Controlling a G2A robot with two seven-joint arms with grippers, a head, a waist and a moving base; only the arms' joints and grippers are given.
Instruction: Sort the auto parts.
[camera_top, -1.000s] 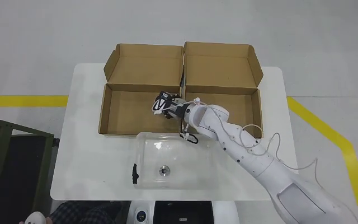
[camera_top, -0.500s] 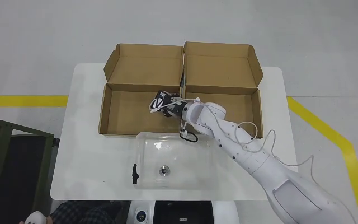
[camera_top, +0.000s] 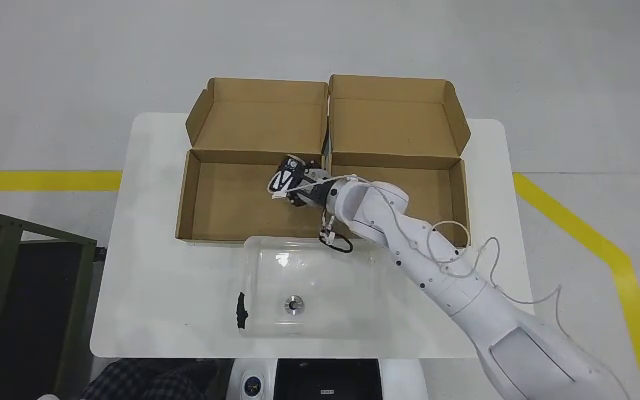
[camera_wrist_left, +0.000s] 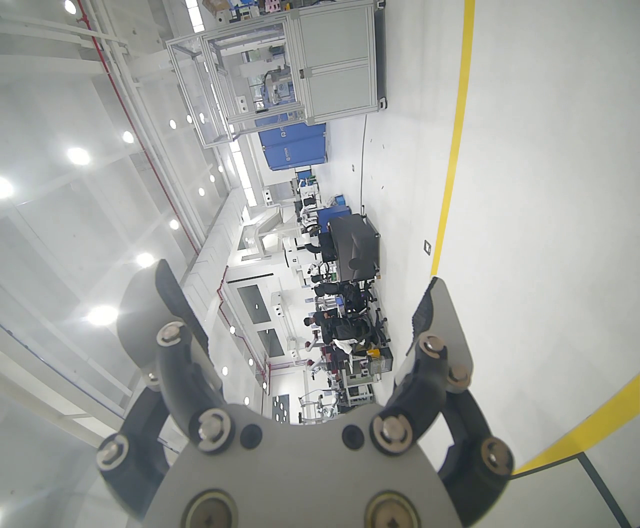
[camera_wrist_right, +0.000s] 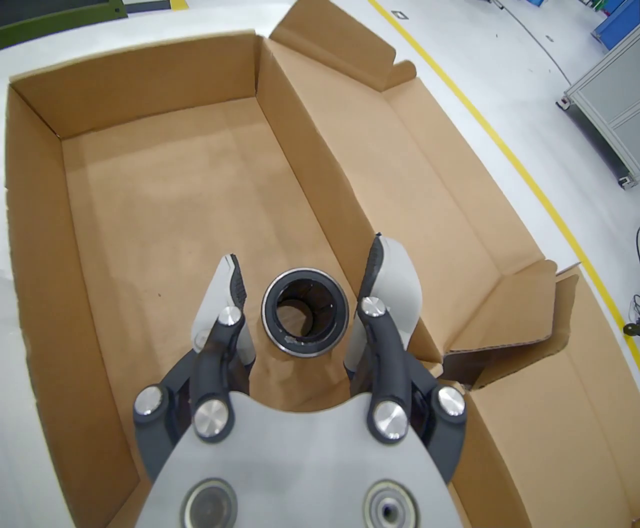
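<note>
Now the right gripper (camera_wrist_right: 306, 255) hangs released inside the left box (camera_wrist_right: 150, 200), a black ring (camera_wrist_right: 306, 347) lying loose between its jaws.

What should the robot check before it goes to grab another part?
1. Right gripper open: ok.
2. Black ring free of the gripper: ok, there is a gap on both sides.
3. Ring inside the cardboard box: ok, with box floor all around it. Whether it lies settled: cannot tell.
4. Parts waiting in the clear tray: ok, a round part in the middle and a black part at one edge.
5. Left gripper out of the way: ok, it is open and points off into the room.
</note>
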